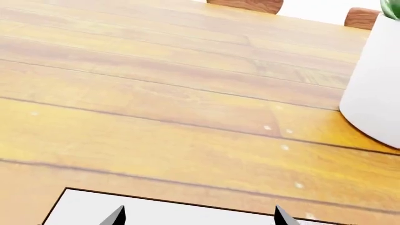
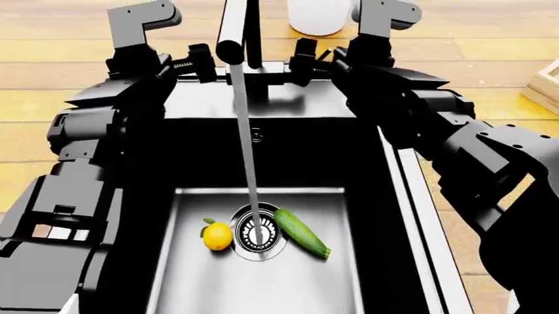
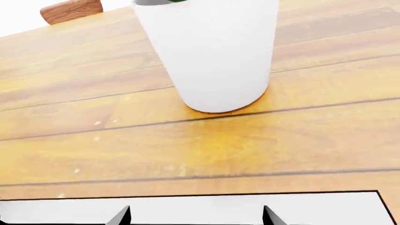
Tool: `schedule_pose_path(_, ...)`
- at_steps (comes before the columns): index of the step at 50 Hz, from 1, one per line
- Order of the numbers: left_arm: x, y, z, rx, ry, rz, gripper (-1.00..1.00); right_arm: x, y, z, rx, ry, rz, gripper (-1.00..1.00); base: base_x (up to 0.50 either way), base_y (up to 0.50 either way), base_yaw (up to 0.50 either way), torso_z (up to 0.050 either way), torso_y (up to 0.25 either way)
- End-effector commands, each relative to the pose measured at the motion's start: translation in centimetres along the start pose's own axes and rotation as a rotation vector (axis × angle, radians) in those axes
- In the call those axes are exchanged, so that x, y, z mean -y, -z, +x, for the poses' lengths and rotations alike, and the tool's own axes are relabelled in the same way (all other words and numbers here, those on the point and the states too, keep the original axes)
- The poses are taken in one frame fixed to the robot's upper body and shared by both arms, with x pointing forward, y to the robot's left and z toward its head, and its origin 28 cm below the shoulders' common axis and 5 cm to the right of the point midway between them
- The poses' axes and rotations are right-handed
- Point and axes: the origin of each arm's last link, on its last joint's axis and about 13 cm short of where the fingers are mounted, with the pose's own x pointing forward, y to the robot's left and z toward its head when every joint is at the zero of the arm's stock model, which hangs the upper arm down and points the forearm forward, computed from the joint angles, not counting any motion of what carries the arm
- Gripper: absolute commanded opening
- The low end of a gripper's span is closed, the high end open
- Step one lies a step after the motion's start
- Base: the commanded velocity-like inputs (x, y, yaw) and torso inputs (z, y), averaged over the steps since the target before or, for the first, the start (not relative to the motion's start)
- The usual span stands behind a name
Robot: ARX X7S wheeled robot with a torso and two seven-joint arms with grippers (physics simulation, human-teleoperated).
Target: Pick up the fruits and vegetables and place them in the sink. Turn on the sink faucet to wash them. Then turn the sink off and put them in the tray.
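Observation:
In the head view, the yellow lemon [image 2: 216, 235] and the green cucumber [image 2: 302, 233] lie on the floor of the sink [image 2: 410, 190], one on each side of the round drain [image 2: 258, 234]. A stream of water falls from the black sink faucet [image 2: 234, 29] onto the drain. My left gripper [image 2: 199, 60] is at the far rim, left of the faucet, and my right gripper [image 2: 306, 57] is right of it. Both wrist views show the left gripper [image 1: 198, 218] and right gripper [image 3: 196, 218] open, with nothing between the fingers. Part of the tray [image 2: 546, 88] shows at the right edge.
A white plant pot [image 2: 319, 16] stands on the wooden counter behind the faucet; the pot [image 3: 209, 51] is close ahead of my right gripper and off to the side of my left gripper [image 1: 375, 84]. Wooden chair backs [image 1: 247, 4] show beyond the counter.

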Motion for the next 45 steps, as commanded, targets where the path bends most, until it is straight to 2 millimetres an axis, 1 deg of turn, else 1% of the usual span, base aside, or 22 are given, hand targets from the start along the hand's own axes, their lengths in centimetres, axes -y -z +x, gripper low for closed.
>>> schedule_pose_path(1, 0.0, -0.1, -0.1, 0.016, 0.006, 0.015, 1.0, 3.1, -0.8, -0.5, 0.025, 0.157, -0.052, 1.0, 0.0, 0.0, 0.0, 0.0, 0.25)
schedule_pose_path(7, 0.2, -0.1, -0.2, 0.018, 0.016, 0.023, 1.0, 2.7, -2.1, -1.1, 0.066, 0.161, -0.068, 1.0, 0.0, 0.0, 0.0, 0.0, 0.25)
schedule_pose_path(16, 0.2, -0.2, -0.3, 0.02, 0.022, 0.024, 1.0, 3.0, -3.0, -2.1, 0.098, 0.174, -0.069, 1.0, 0.0, 0.0, 0.0, 0.0, 0.25)
schedule_pose_path(20, 0.1, -0.1, -0.2, 0.02, 0.024, 0.025, 1.0, 3.2, -2.9, -2.3, 0.1, 0.182, -0.068, 1.0, 0.0, 0.0, 0.0, 0.0, 0.25)
schedule_pose_path(25, 0.1, -0.1, -0.3, 0.029, 0.022, 0.021, 1.0, 3.8, -1.9, -2.0, 0.065, 0.214, -0.093, 1.0, 0.0, 0.0, 0.0, 0.0, 0.25)
schedule_pose_path(29, -0.2, 0.0, -0.3, 0.031, 0.006, 0.016, 1.0, 4.6, -0.5, -1.6, -0.007, 0.279, -0.16, 1.0, 0.0, 0.0, 0.0, 0.0, 0.0)
schedule_pose_path(33, -0.4, 0.0, -0.4, 0.03, -0.005, 0.011, 1.0, 5.3, 0.4, -1.5, -0.048, 0.308, -0.181, 1.0, 0.0, 0.0, 0.0, 0.0, 0.0)
schedule_pose_path(37, -0.6, 0.3, -0.3, 0.026, -0.021, 0.037, 1.0, 6.0, 2.1, -1.3, -0.084, 0.319, -0.193, 1.0, 0.0, 0.0, 0.0, 0.0, 0.0)
schedule_pose_path(42, -0.5, 0.5, -0.3, 0.031, -0.025, 0.063, 1.0, 6.5, 3.7, -0.9, -0.116, 0.319, -0.192, 1.0, 0.0, 0.0, 0.0, 0.0, -0.25)
schedule_pose_path(45, -0.5, 0.6, -0.3, 0.03, -0.023, 0.065, 1.0, 6.5, 4.2, -0.8, -0.123, 0.315, -0.187, 1.0, 0.0, 0.0, 0.0, 0.0, -0.25)
